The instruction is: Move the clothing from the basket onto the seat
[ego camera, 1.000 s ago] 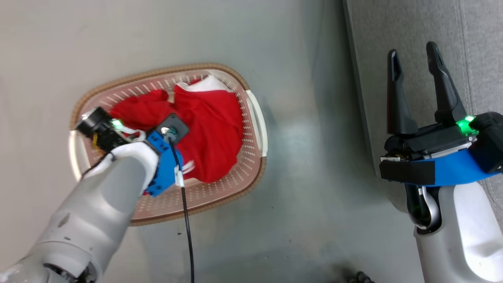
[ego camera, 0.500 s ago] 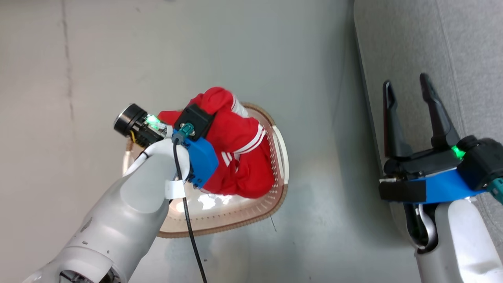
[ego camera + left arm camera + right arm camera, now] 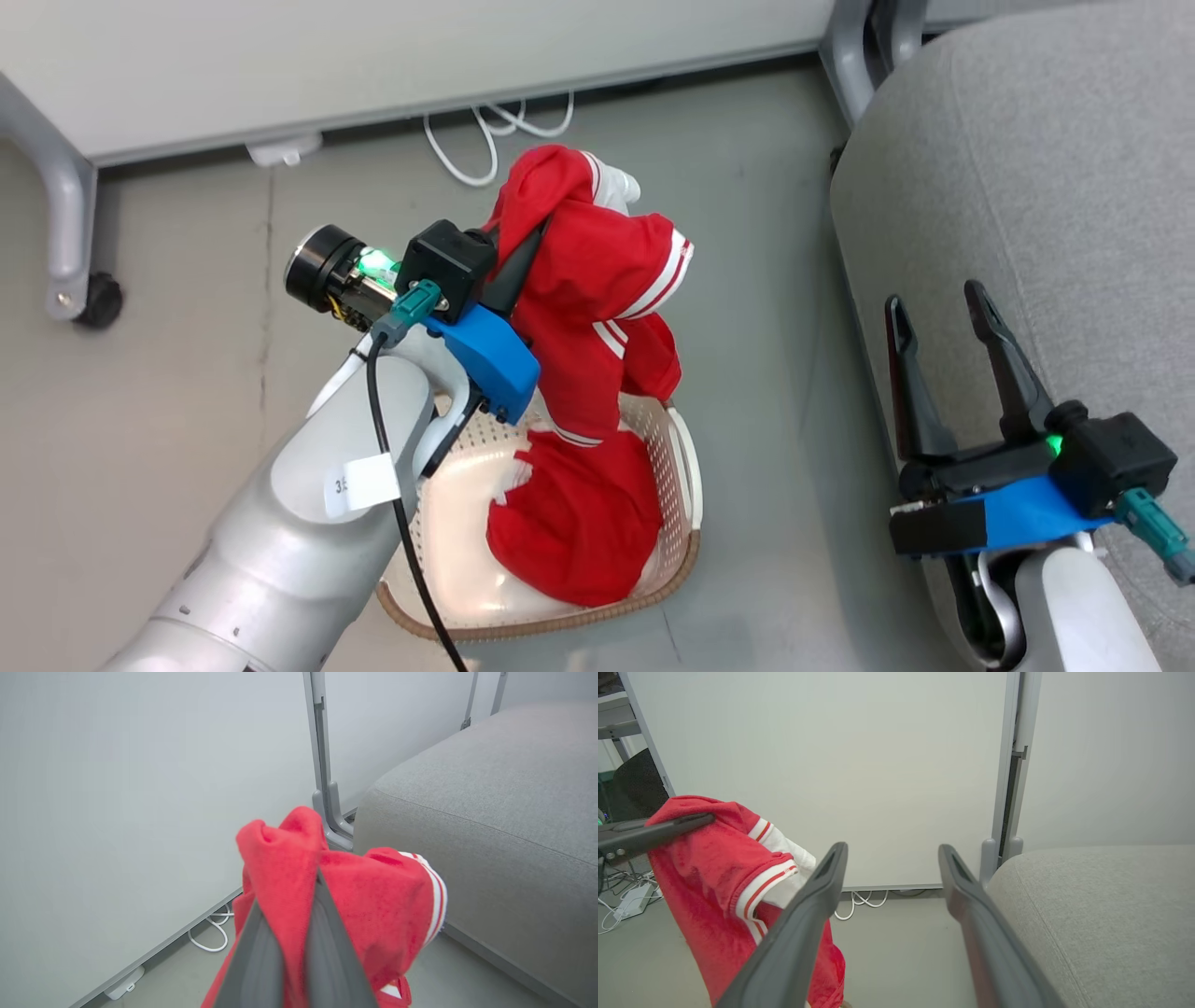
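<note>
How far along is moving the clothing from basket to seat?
Done: nothing; the seat bears no clothing. In hand: left fingers clamp a striped garment held above the basket. Left: laying it on the seat, then the second garment in the basket.

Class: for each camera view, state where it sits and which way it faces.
Head view: on the head, looking down at the basket and seat; left gripper shut on the red garment, right gripper open.
Left wrist view: left wrist, along its shut fingers toward the wall panel.
Right wrist view: right wrist, along its open fingers toward that panel.
Shared: both wrist views show garment, panel, seat.
</note>
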You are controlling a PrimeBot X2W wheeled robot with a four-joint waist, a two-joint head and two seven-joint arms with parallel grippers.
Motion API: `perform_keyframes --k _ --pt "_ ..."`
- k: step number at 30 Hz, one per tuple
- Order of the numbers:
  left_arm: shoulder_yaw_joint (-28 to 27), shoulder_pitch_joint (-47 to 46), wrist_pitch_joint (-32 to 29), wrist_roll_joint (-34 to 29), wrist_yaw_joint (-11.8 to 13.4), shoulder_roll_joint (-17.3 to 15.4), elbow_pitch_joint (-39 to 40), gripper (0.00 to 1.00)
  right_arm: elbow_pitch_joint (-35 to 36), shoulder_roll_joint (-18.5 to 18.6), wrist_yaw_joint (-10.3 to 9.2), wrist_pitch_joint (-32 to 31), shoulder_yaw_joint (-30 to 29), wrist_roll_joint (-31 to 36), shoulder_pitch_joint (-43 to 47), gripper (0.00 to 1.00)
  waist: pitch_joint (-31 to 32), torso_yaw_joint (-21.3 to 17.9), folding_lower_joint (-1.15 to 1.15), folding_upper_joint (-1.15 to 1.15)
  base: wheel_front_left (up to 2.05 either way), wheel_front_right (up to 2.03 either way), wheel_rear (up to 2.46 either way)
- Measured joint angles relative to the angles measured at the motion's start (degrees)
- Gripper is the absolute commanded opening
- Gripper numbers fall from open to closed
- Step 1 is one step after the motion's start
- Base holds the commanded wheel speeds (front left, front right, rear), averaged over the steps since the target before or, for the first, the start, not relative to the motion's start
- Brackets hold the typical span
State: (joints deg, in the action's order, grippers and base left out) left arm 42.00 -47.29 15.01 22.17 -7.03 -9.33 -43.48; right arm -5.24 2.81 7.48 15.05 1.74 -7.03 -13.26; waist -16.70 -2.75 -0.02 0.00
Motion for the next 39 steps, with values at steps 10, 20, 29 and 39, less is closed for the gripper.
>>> perform_keyframes --k 10,20,29,39 --pt "-2.26 3.75 -0.01 -1.62 -0.01 1.43 6.04 0.00 -1.32 0.00 0.01 0.00 -0.01 -0.02 5.68 1.00 8.70 0.86 0.00 0.00 0.00 0.00 0.00" --pt "-2.65 5.95 0.00 -2.56 -0.09 1.59 8.43 0.00 -1.52 0.00 0.01 0.00 0.01 -0.18 8.21 1.00 12.70 1.99 0.00 0.00 0.00 0.00 0.00" --pt "-2.59 6.10 -0.01 -3.12 -0.12 2.10 9.03 0.00 -1.60 0.02 0.00 0.00 4.77 -1.44 7.68 1.00 12.28 2.69 0.01 0.00 0.00 0.00 0.00" --pt "-2.15 5.24 -0.01 -3.72 -0.35 2.89 9.14 0.00 -5.43 0.82 0.01 0.00 14.16 -1.69 0.95 1.00 10.82 3.56 0.01 0.00 0.00 0.00 0.00"
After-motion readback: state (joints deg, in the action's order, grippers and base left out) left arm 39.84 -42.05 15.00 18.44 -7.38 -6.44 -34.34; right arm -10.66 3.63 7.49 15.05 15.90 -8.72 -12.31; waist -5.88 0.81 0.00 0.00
